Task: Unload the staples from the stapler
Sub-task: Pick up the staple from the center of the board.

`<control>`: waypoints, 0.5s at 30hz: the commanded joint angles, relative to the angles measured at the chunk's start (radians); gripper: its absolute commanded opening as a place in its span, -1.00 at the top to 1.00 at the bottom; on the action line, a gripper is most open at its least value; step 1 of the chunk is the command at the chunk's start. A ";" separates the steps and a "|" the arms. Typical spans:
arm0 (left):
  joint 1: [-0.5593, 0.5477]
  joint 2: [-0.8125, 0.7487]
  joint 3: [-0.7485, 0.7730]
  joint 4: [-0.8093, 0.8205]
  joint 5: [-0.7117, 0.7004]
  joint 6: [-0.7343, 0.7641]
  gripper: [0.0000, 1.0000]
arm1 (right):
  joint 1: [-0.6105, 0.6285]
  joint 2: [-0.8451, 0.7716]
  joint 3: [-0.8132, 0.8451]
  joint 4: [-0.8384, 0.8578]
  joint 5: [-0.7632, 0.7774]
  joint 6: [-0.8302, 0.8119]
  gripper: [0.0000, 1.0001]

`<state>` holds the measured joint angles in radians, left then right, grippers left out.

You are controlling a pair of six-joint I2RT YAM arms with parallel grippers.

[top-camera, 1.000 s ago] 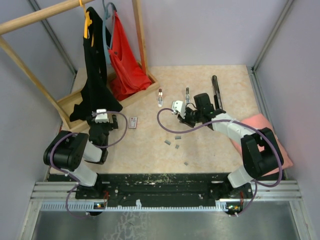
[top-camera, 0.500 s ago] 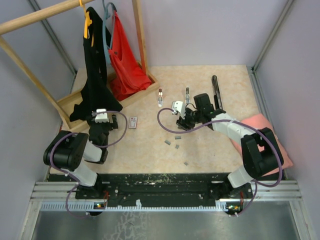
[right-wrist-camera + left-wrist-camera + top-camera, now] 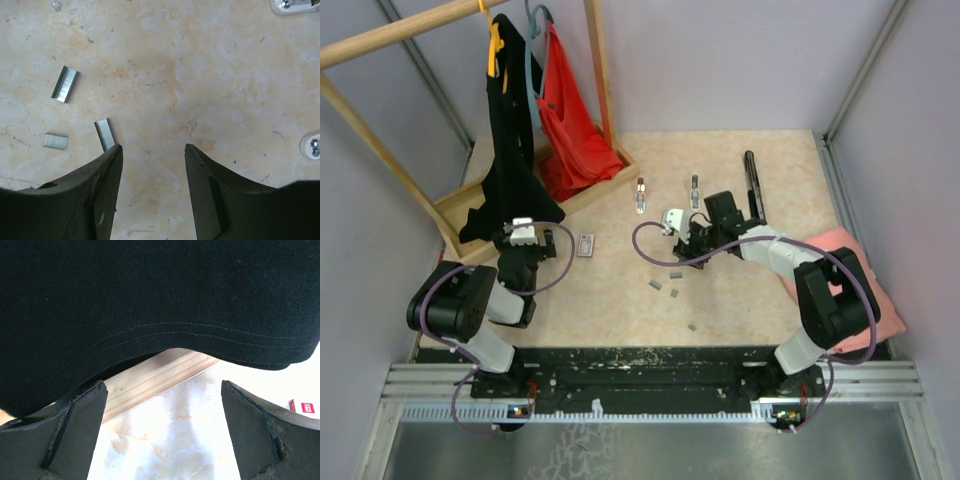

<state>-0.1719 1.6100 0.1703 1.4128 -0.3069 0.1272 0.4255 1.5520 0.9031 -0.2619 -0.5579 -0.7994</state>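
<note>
The black stapler (image 3: 752, 182) lies at the back right of the table, its near end behind my right arm. Short silvery staples (image 3: 655, 285) lie scattered on the table in front of that arm. In the right wrist view three strips show: one staple strip (image 3: 65, 84) to the upper left, another (image 3: 55, 141) at the left, and a third (image 3: 104, 134) touching the tip of the left finger. My right gripper (image 3: 152, 150) (image 3: 688, 248) is open over bare table, holding nothing. My left gripper (image 3: 163, 385) (image 3: 525, 240) stands wide open and empty at the left.
A wooden rack (image 3: 460, 205) with a black garment (image 3: 510, 130) and a red one (image 3: 570, 120) fills the back left; the black cloth (image 3: 150, 300) hangs over the left gripper. A red-and-white box (image 3: 586, 245), two silvery clips (image 3: 641, 195) and a pink cloth (image 3: 850, 265) are also there.
My right gripper has gone from shut to open and shifted slightly toward the near left, over the scattered staples. The left arm has not moved.
</note>
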 commanded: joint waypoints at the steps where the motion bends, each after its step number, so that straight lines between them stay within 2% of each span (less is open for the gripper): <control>1: 0.008 0.002 0.013 0.025 -0.003 -0.017 -1.00 | 0.027 0.029 0.040 -0.038 0.009 -0.061 -0.06; 6: 0.008 0.002 0.013 0.026 -0.003 -0.016 -1.00 | 0.065 0.055 0.053 -0.076 0.022 -0.099 -0.04; 15: 0.009 0.002 0.014 0.025 -0.002 -0.016 -1.00 | 0.091 0.083 0.090 -0.098 0.037 -0.095 0.16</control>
<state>-0.1719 1.6100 0.1707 1.4128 -0.3069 0.1272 0.5041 1.6249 0.9421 -0.3672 -0.5175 -0.8860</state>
